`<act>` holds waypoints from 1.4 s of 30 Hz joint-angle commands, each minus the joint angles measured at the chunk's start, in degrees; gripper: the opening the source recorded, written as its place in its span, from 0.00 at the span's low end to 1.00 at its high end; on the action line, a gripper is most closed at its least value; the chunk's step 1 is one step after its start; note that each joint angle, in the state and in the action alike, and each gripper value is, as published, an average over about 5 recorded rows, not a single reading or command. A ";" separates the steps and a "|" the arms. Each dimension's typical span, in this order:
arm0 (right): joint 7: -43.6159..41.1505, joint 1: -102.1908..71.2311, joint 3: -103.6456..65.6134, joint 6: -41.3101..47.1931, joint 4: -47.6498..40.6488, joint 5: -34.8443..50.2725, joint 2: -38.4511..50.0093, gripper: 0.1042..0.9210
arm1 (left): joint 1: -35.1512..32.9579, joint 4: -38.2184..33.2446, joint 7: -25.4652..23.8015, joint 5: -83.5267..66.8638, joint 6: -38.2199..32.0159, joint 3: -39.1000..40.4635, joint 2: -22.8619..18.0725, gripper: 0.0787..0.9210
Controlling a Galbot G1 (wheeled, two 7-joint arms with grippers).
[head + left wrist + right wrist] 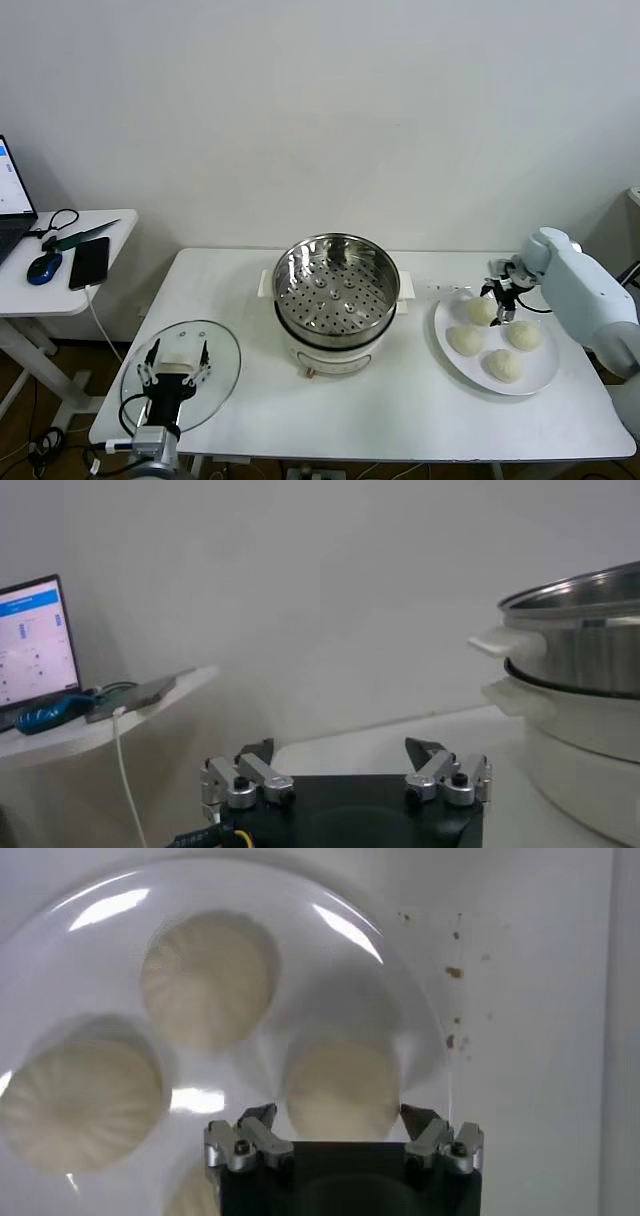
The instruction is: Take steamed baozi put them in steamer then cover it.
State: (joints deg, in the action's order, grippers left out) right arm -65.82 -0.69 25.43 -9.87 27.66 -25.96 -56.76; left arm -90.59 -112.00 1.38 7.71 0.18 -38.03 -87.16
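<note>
Right gripper [497,300] had its fingers [257,1120] spread wide, one each side of the back-left baozi [342,1086] on the white plate [545,378], nothing clamped yet and contact not clear from either view. Four steamed baozi [495,338] sat on that plate at the right end of the surface [400,400], all four apart from each other. Judgement: they're soft, light and easily dented, with a smooth skin that could stick or slip, so take hold low across the widest part, from two opposite sides, with only light squeeze; pinching the pleated top would likely tear it. Each bun is round, so no real long axis; pleats faced up, flat base down, any approach angle around it works. The steamer [336,290] stood mid-surface, well to the left of the plate, open, perforated tray bare, mouth up. The cover [181,375] lay flat at the front-left corner, handle up. Left gripper [173,372] was parked over that cover, fingers [228,782] open and holding nothing; they weren't touching the handle. Glass cover: stiff, heavier, fragile; grab the centre handle.
</note>
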 commanded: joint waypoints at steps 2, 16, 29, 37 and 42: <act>-0.42 0.74 -0.49 -0.69 -2.69 -1.94 -1.79 0.86 | -0.16 -0.07 -0.02 0.07 -0.03 0.00 0.07 0.88; -1.32 1.40 -1.24 -1.42 -3.26 -2.32 -2.02 0.73 | -0.75 0.20 0.01 -0.10 -0.53 -0.06 0.01 0.88; -5.50 11.48 14.24 -4.15 13.96 12.65 5.41 0.71 | -1.23 -0.13 0.00 -0.36 -0.69 -0.31 0.20 0.88; -8.10 26.00 27.57 -7.83 22.37 19.51 3.93 0.71 | -1.58 -0.63 -0.07 -0.33 -0.60 -0.03 0.22 0.88; -8.58 32.65 29.99 -9.71 25.22 21.88 -1.08 0.71 | -2.09 -0.89 -0.32 -0.42 -0.66 -0.06 0.28 0.88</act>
State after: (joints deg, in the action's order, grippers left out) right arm -72.76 19.67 45.91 -16.90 45.04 -10.95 -54.80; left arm -92.65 -112.83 1.18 7.29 -0.49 -38.08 -86.95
